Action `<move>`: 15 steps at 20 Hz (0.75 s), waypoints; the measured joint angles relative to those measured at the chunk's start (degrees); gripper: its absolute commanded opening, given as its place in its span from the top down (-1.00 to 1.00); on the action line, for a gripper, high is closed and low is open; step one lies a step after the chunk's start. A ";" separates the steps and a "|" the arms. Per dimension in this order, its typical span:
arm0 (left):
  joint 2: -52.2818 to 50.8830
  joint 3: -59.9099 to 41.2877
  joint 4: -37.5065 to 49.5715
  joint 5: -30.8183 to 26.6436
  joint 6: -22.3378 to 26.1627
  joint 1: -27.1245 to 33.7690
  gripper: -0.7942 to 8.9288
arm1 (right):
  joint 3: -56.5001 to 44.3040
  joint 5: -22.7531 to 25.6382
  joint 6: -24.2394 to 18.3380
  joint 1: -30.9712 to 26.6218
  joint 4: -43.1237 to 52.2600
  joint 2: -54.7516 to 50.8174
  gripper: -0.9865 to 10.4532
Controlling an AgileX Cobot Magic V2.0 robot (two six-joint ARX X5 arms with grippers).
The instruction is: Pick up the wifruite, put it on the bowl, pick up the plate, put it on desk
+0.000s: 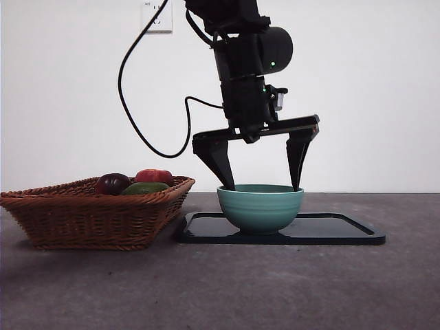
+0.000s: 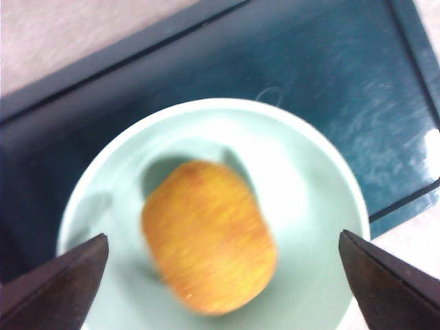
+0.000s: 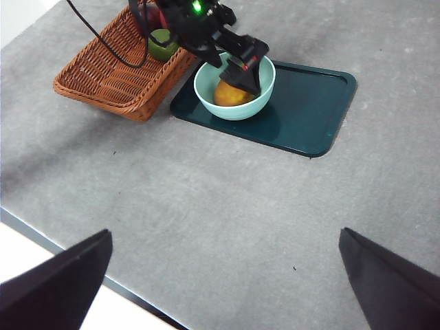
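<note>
Beside the basket (image 1: 96, 210), the wifruite (image 2: 208, 236) lies inside the bowl (image 1: 260, 206) on the plate (image 1: 344, 230). Your left tool (image 1: 260, 185) hangs spread wide over the bowl's rim, holding nothing. Lower further into the bowl and close the fingers. The right tool (image 3: 223, 275), also wide, waits away.

Even bright light, blurred wifruite (image 2: 208, 237), glare on tray (image 2: 385, 130), soft shadows

black arm (image 1: 247, 62), green indicator light, looping black cable (image 1: 134, 103)
</note>
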 measured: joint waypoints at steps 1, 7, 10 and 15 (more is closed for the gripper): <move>0.50 0.00 -0.04 -0.39 0.28 -0.02 -0.28 | 0.00 0.00 0.00 0.00 -0.02 0.00 -0.21; 1.55 0.00 0.15 -1.09 1.84 -0.02 -0.23 | 0.00 0.02 0.02 0.00 -0.02 0.00 -0.21; 1.95 0.07 0.13 -1.88 2.75 -0.02 -0.17 | 0.00 0.02 0.04 0.00 -0.02 0.00 -0.21; 3.19 0.46 0.20 -1.95 3.21 -0.02 0.10 | 0.00 0.00 0.11 0.00 -0.02 0.00 -0.21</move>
